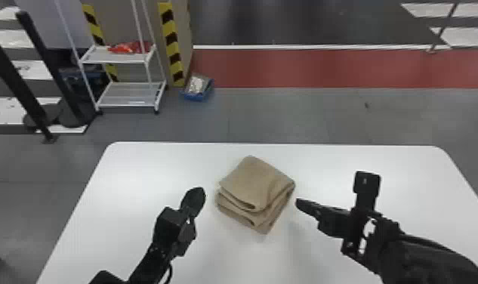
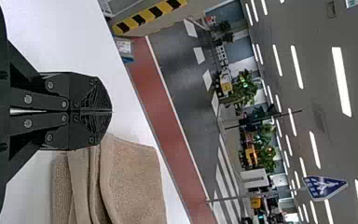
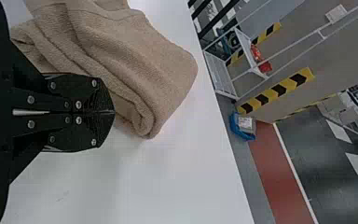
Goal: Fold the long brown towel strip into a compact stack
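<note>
Head view: the brown towel strip (image 1: 255, 183) lies folded in a layered stack on the white worktop (image 1: 143, 162), between the two arms. The stack sits askew, one corner directed away from the robot and the opposite one towards it; its outline is about as broad as it is deep, so a long axis cannot be told. Layered folds open towards the robot's near left. The left tool (image 1: 198, 193) is near the stack on its left, tip directed away from the robot; the right tool (image 1: 301, 202) is just beside its right side, tip directed towards it. Beyond the worktop, a blue bin (image 1: 198, 96) on the floor holds a pale packet (image 1: 196, 84), and a white rack (image 1: 126, 60) carries a red and orange item (image 1: 124, 48) on its upper shelf.

Left wrist view: the fingers of the left tool (image 2: 112, 111) meet along their full tips, gripping nothing. The towel strip shows its stacked folds side by side.

Right wrist view: the fingers of the right tool (image 3: 114, 112) are likewise pressed together and empty. Beyond them, the towel strip presents rounded, doubled fold edges.
</note>
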